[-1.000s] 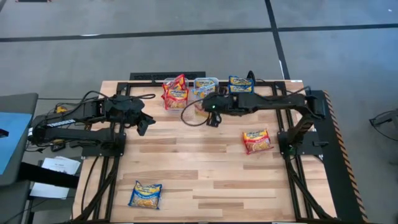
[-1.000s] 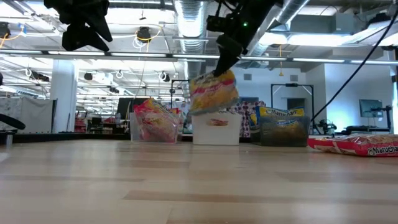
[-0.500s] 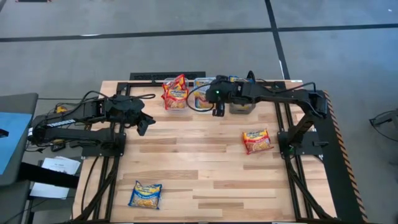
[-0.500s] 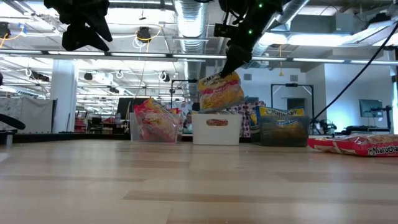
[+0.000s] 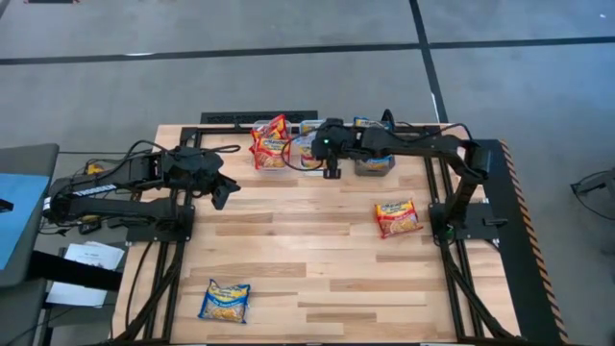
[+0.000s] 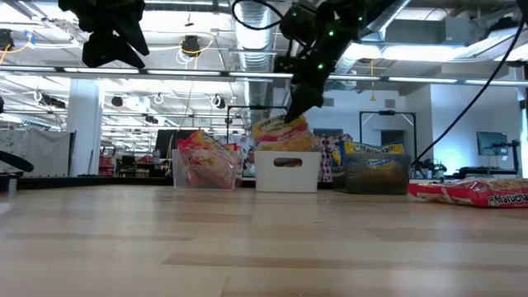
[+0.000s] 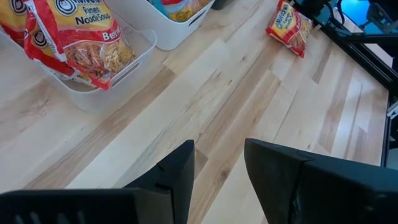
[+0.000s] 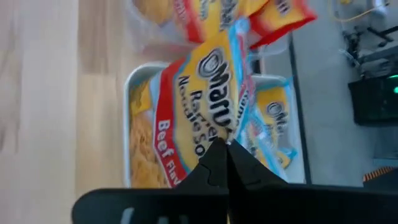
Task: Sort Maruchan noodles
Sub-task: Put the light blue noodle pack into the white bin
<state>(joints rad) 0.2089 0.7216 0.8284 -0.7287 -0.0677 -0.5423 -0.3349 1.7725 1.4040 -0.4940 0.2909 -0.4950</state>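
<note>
1. The packet hanging over the white bin reads "Maru…", "Ramen Noodle So…" and "Beef Flav…".
2. The red packet in the clear bin shows "Noodl…" and "Be…".
3. The red packet lying at 3 o'clock on the desk reads "Maruchan".
4. The blue packet in the dark bin bears "Maruchan".

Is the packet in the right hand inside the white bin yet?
Partly in. The right hand grips the packet by its top edge; its lower part dips below the white bin's rim.
</note>
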